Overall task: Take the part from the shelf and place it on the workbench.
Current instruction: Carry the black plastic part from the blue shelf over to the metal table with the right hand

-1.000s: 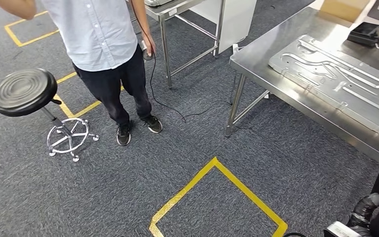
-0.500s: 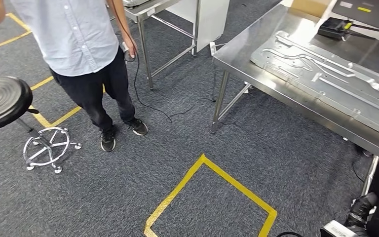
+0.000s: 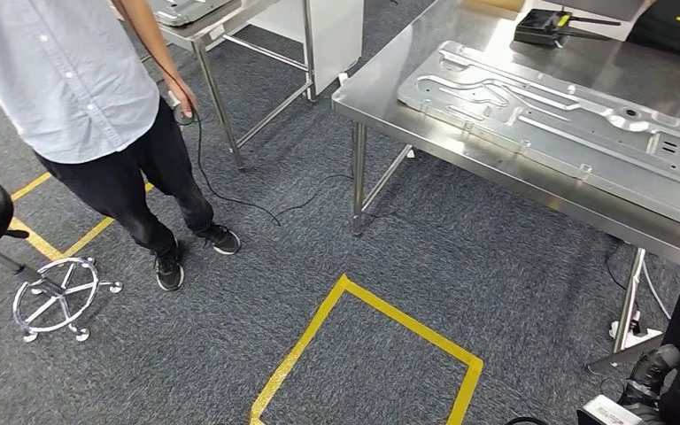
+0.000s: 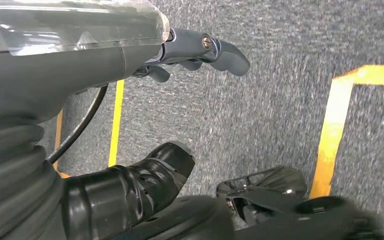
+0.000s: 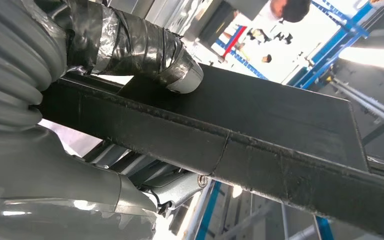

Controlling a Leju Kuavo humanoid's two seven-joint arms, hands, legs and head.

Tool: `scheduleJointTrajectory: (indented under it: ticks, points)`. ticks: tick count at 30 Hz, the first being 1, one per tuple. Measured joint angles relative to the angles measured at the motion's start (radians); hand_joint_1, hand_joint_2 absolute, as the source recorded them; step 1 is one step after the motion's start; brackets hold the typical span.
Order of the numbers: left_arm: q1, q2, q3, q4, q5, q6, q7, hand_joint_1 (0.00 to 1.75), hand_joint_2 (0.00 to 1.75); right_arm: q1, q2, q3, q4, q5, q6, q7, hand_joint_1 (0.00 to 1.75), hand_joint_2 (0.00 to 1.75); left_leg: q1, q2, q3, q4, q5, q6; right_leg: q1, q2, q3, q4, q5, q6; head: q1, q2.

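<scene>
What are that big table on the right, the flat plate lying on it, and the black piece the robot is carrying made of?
The table looks like brushed stainless steel: dull silver with soft reflections. The plate seems to be stamped or cast light metal, matte grey with raised ribs and holes. The black part in the right hand looks like matte dark metal or plastic; I cannot tell which.

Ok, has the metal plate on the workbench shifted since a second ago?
No. The metal plate sits the same against the workbench corner; the camera turned right.
</scene>
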Motion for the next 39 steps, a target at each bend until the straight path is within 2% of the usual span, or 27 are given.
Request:
scheduleJointTrajectory:
  ticks: [1,2,4,5,7,9,11,12,14,15,16,17,19,21,22,24,26,27,29,30,31,32,33,34,36,38,39]
  points:
    - [0.001,0.000,0.000,0.000,0.000,-0.002,0.000,0.00,1.75,0.000,0.000,0.000,0.000,0.001,0.000,0.000,1.75,1.75,0.000,-0.001,-0.012,0.021,0.004,0.000,0.000,0.009,0.000,0.002,0.000,0.000,0.000,0.000]
    - [0.002,0.000,0.000,0.000,0.000,-0.004,0.000,0.00,1.75,0.000,0.000,0.000,0.001,0.002,0.000,0.000,1.75,1.75,0.000,-0.002,-0.005,0.002,0.028,0.001,0.001,0.019,0.000,0.004,-0.001,0.000,0.000,0.000]
    - [0.002,0.001,0.000,0.000,0.000,-0.007,-0.001,0.00,1.75,0.000,0.000,0.002,0.002,0.005,0.000,0.000,1.75,1.75,0.000,-0.020,0.050,-0.123,0.101,0.009,0.000,0.039,0.000,0.009,-0.003,0.002,0.000,0.000]
    - [0.002,0.001,0.000,0.000,0.001,-0.008,-0.002,0.00,1.75,-0.001,0.000,0.003,0.002,0.006,0.000,0.000,1.75,1.75,0.000,-0.035,0.077,-0.187,0.125,0.014,0.001,0.048,-0.002,0.013,-0.004,0.005,0.000,0.000]
    - [0.001,0.002,0.000,0.000,0.002,-0.008,-0.003,0.00,1.75,-0.002,0.000,0.006,0.003,0.008,0.000,0.000,1.75,1.75,-0.002,-0.054,0.102,-0.246,0.136,0.021,0.001,0.063,-0.008,0.016,-0.003,0.015,0.000,0.000]
    - [-0.001,0.002,0.000,0.000,0.002,-0.008,-0.004,0.00,1.75,-0.001,0.000,0.007,0.004,0.008,0.000,0.000,1.75,1.75,-0.003,-0.044,0.104,-0.252,0.141,0.029,-0.001,0.074,-0.013,0.015,0.001,0.027,0.000,0.000]
    - [-0.003,0.002,0.000,0.000,0.002,-0.008,-0.004,0.00,1.75,-0.001,0.000,0.007,0.004,0.008,0.000,0.000,1.75,1.75,0.001,-0.028,0.108,-0.264,0.149,0.042,0.000,0.051,-0.023,0.035,-0.015,0.037,0.001,0.000]
    - [-0.003,0.002,0.000,0.000,0.002,-0.008,-0.005,0.00,1.75,-0.002,0.000,0.007,0.004,0.008,0.000,0.000,1.75,1.75,0.004,-0.020,0.109,-0.270,0.153,0.048,0.000,0.032,-0.038,0.070,-0.037,0.041,0.002,0.000]
    - [-0.001,0.002,0.000,0.000,0.002,-0.008,-0.005,0.00,1.75,-0.004,0.000,0.008,0.005,0.008,0.000,0.000,1.75,1.75,0.002,-0.002,0.109,-0.271,0.154,0.054,-0.003,0.003,-0.093,0.187,-0.098,0.048,0.004,0.000]
    - [0.000,0.002,0.000,0.000,0.001,-0.008,-0.005,0.00,1.75,-0.004,0.000,0.008,0.006,0.008,0.000,0.000,1.75,1.75,0.002,0.007,0.108,-0.271,0.153,0.055,-0.006,0.000,-0.120,0.241,-0.118,0.052,0.004,0.000]
    - [0.001,0.002,0.000,0.000,0.002,-0.008,-0.005,0.00,1.75,-0.004,0.000,0.008,0.007,0.008,0.000,0.000,1.75,1.75,0.002,0.017,0.108,-0.270,0.152,0.055,-0.009,-0.002,-0.133,0.270,-0.120,0.055,0.004,0.000]
    - [0.001,0.002,0.000,0.000,0.002,-0.008,-0.005,0.00,1.75,-0.004,0.000,0.008,0.009,0.008,0.000,0.000,1.75,1.75,0.002,0.026,0.109,-0.269,0.150,0.054,-0.012,-0.004,-0.130,0.262,-0.104,0.059,0.004,0.000]
    - [0.000,0.002,0.000,0.000,0.002,-0.009,-0.005,0.00,1.75,-0.004,0.000,0.008,0.010,0.008,0.000,0.000,1.75,1.75,0.003,0.041,0.111,-0.263,0.144,0.047,-0.017,-0.020,-0.074,0.153,-0.040,0.062,0.004,0.000]
    - [-0.001,0.002,0.000,0.000,0.002,-0.011,-0.005,0.00,1.75,-0.005,0.000,0.009,0.011,0.010,0.000,0.000,1.75,1.75,-0.001,0.053,0.111,-0.254,0.135,0.036,-0.011,-0.048,-0.022,0.049,-0.007,0.055,0.003,0.000]
    - [-0.002,0.002,0.000,0.000,0.002,-0.013,-0.005,0.00,1.75,-0.005,0.000,0.010,0.012,0.011,0.000,0.000,1.75,1.75,-0.003,0.059,0.112,-0.250,0.132,0.030,-0.007,-0.055,-0.012,0.026,-0.006,0.049,0.003,0.000]
    - [-0.003,0.002,0.000,0.000,0.003,-0.018,-0.005,0.00,1.75,-0.005,0.000,0.011,0.013,0.013,0.000,0.000,1.75,1.75,-0.005,0.070,0.114,-0.251,0.130,0.019,-0.004,-0.043,-0.015,0.024,-0.007,0.035,0.001,0.000]
    - [-0.006,0.003,0.000,0.000,0.003,-0.022,-0.005,0.00,1.75,-0.005,0.000,0.012,0.013,0.014,0.000,0.000,1.75,1.75,-0.001,0.059,0.111,-0.234,0.112,0.008,-0.007,-0.029,-0.014,0.020,-0.004,0.022,0.001,0.000]
    - [-0.006,0.003,0.000,0.000,0.003,-0.023,-0.005,0.00,1.75,-0.005,0.000,0.013,0.013,0.014,0.000,0.000,1.75,1.75,0.001,0.043,0.098,-0.202,0.090,0.004,-0.010,-0.023,-0.014,0.017,-0.002,0.016,0.001,0.000]
    - [-0.005,0.003,0.000,0.000,0.003,-0.025,-0.005,0.00,1.75,-0.007,0.000,0.017,0.014,0.016,0.000,0.000,1.75,1.75,0.003,0.009,0.044,-0.085,0.027,0.000,-0.009,-0.011,-0.015,0.016,0.000,0.007,0.001,0.000]
    - [-0.004,0.003,0.000,0.000,0.003,-0.027,-0.005,0.00,1.75,-0.006,0.000,0.019,0.014,0.017,0.000,0.000,1.75,1.75,0.003,0.003,0.014,-0.025,0.005,-0.001,-0.008,-0.003,-0.016,0.016,0.001,0.005,0.001,0.000]
    - [-0.002,0.003,0.000,0.000,0.003,-0.028,-0.006,0.00,1.75,-0.006,0.000,0.020,0.016,0.019,0.000,0.000,1.75,1.75,0.003,0.001,-0.005,0.012,-0.001,0.000,-0.006,0.007,-0.017,0.016,0.001,0.004,0.001,0.000]
    - [0.000,0.003,0.000,0.000,0.003,-0.029,-0.006,0.00,1.75,-0.006,0.000,0.021,0.017,0.021,0.000,0.000,1.75,1.75,0.003,0.000,-0.008,0.015,0.013,0.001,-0.005,0.017,-0.016,0.017,0.001,0.004,0.001,0.000]
    - [0.001,0.003,0.000,0.000,0.004,-0.030,-0.007,0.00,1.75,-0.006,0.000,0.022,0.018,0.023,0.000,0.000,1.75,1.75,0.003,-0.002,0.006,-0.019,0.042,0.004,-0.004,0.027,-0.015,0.018,0.001,0.004,0.001,0.000]
    - [0.002,0.003,0.000,0.000,0.004,-0.031,-0.008,0.00,1.75,-0.006,0.000,0.023,0.019,0.025,0.000,0.000,1.75,1.75,0.003,-0.010,0.034,-0.081,0.081,0.008,-0.004,0.037,-0.014,0.019,0.001,0.004,0.001,0.000]
    - [0.002,0.004,0.000,0.000,0.004,-0.034,-0.010,0.00,1.75,-0.006,0.000,0.025,0.020,0.027,0.000,0.000,1.75,1.75,0.002,-0.043,0.085,-0.197,0.127,0.018,-0.002,0.055,-0.015,0.022,0.002,0.009,0.001,0.000]
    - [0.000,0.004,0.000,0.000,0.005,-0.036,-0.010,0.00,1.75,-0.006,0.000,0.027,0.020,0.028,0.000,0.000,1.75,1.75,-0.002,-0.060,0.100,-0.239,0.132,0.025,-0.003,0.070,-0.021,0.022,0.005,0.021,0.001,0.000]
    - [0.000,0.004,0.000,0.000,0.005,-0.037,-0.010,0.00,1.75,-0.005,0.000,0.028,0.020,0.028,0.000,0.000,1.75,1.75,-0.002,-0.053,0.101,-0.243,0.134,0.029,-0.004,0.078,-0.023,0.020,0.008,0.029,0.001,0.000]
